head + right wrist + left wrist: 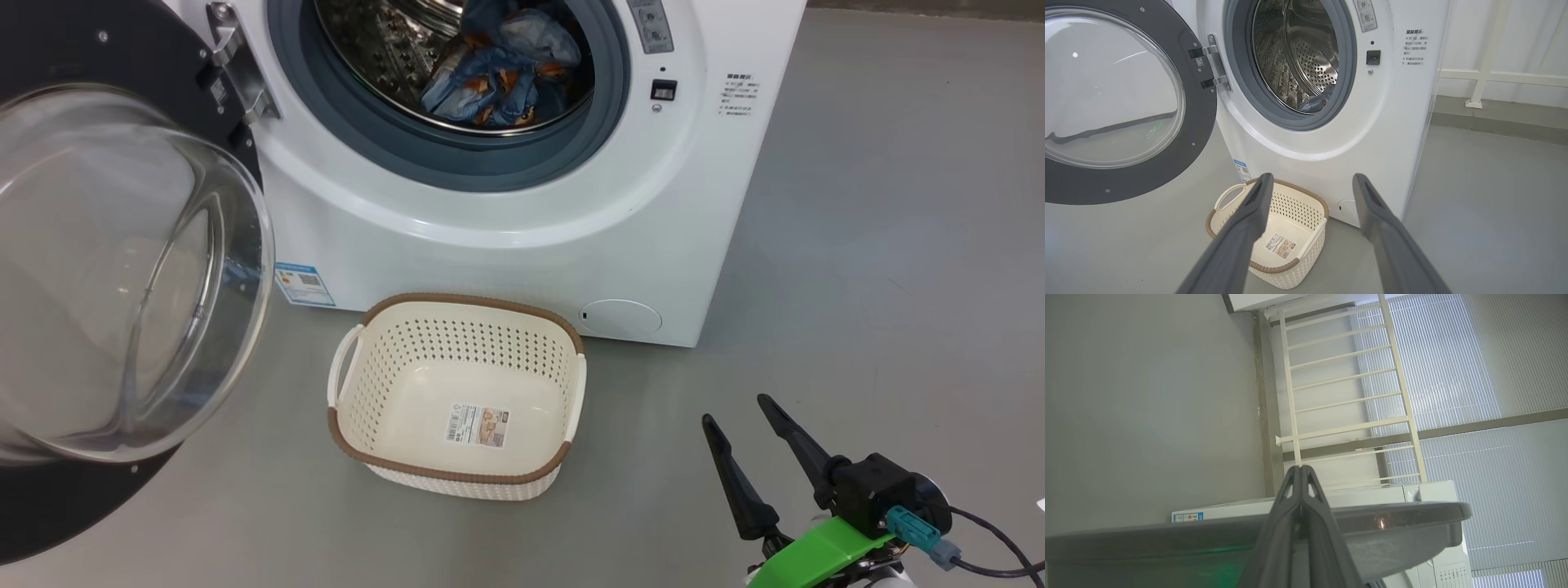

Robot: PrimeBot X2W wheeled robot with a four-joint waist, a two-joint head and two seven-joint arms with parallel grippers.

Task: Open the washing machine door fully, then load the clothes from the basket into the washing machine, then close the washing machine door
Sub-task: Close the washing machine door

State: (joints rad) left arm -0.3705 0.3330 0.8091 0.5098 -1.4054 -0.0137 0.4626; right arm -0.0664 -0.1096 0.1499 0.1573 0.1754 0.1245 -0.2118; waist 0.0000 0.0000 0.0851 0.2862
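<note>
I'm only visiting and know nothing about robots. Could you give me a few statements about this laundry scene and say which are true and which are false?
1. The basket is empty. True.
2. The washing machine door is shut. False: it stands wide open, to the left of the opening.
3. The clothes lie inside the drum. True.
4. The right jaws hold a garment. False: they stand apart with nothing between them.
5. The basket stands on top of the washing machine. False: it stands on the floor in front of it.
6. The left jaws are pressed together. True.
</note>
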